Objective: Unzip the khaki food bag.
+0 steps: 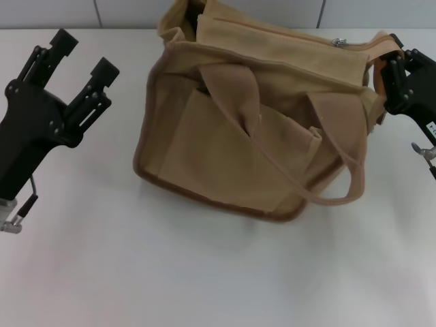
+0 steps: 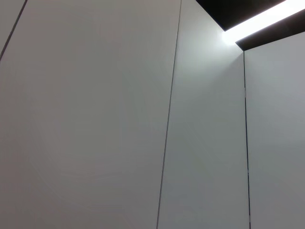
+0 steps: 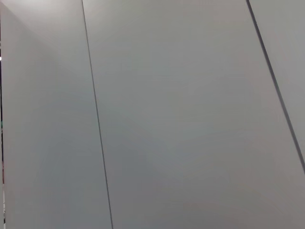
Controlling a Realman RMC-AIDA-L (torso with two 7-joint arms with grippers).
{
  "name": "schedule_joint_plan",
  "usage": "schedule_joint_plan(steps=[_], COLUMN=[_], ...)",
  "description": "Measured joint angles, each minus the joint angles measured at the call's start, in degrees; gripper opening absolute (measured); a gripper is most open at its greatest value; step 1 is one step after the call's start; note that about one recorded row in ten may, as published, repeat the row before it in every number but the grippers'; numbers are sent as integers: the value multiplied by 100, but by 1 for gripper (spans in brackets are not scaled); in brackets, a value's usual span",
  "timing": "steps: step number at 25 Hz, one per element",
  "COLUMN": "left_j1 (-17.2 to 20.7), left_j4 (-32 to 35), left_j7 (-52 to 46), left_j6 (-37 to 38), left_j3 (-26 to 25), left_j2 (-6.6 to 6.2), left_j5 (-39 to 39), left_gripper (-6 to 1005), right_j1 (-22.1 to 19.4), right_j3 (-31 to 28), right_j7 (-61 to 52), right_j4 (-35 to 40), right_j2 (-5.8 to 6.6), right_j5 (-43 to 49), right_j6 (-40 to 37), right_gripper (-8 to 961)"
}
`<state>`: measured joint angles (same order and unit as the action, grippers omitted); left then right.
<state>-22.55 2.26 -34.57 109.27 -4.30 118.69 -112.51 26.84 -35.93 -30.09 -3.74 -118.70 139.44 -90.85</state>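
Observation:
The khaki food bag (image 1: 238, 143) lies on the white table in the middle of the head view, boxy tan canvas with brown trim. One strap handle (image 1: 340, 184) droops over its front. A silver zipper pull (image 1: 337, 42) sits near the right end of the top. My right gripper (image 1: 398, 58) is at the bag's right end, shut on the top corner, where the fabric is drawn toward it. To the left of the bag, well apart from it, my left gripper (image 1: 80, 56) stands open and holds nothing. Both wrist views show wall panels.
The white table (image 1: 204, 272) stretches in front of the bag and to its left. A grey tiled wall (image 1: 122, 12) runs along the back edge behind the bag.

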Motion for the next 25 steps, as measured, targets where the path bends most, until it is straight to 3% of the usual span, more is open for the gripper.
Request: schedule_joint_plan(steps=[6, 11, 12, 13, 15, 17, 19, 21, 22, 25], left_j1=[251, 418, 428, 428, 426, 388, 376, 348, 308, 260], left_j4=[342, 900, 1044, 1044, 1103, 1174, 1192, 1255, 1319, 1345], left_j7=[108, 4, -142, -142, -208, -341, -401, -526, -597, -625], left_j6=[338, 495, 499, 499, 500, 520, 530, 546, 556, 561], left_j3=[208, 957, 1517, 1517, 1982, 2800, 2950, 3183, 3369, 3462], left_j2=[-32, -89, -214, -214, -332, -557, -605, -655, -663, -652], left_j5=[-176, -227, -234, -234, -237, -238, -239, -239, -239, -239], left_gripper=[813, 813, 813, 813, 813, 813, 813, 813, 813, 813], right_j1=[-234, -447, -376, -376, -264, -156, -94, -38, 37, 120], right_j3=[-149, 51, 444, 444, 1075, 1934, 2832, 3539, 4000, 4246], right_j7=[-80, -718, -1271, -1271, -1727, -2003, -2052, -2048, -2036, -2028], right_j4=[57, 587, 1127, 1127, 1630, 2049, 2268, 2357, 2383, 2404], right_j2=[-24, 156, 264, 264, 380, 506, 583, 602, 556, 506], right_j5=[-74, 6, 40, 40, 47, 52, 46, 28, 20, 15], right_j6=[-199, -1044, -1603, -1603, -2193, -2739, -3103, -3297, -3357, -3367], right_gripper=[42, 86, 122, 158, 231, 316, 413, 511, 551, 671])
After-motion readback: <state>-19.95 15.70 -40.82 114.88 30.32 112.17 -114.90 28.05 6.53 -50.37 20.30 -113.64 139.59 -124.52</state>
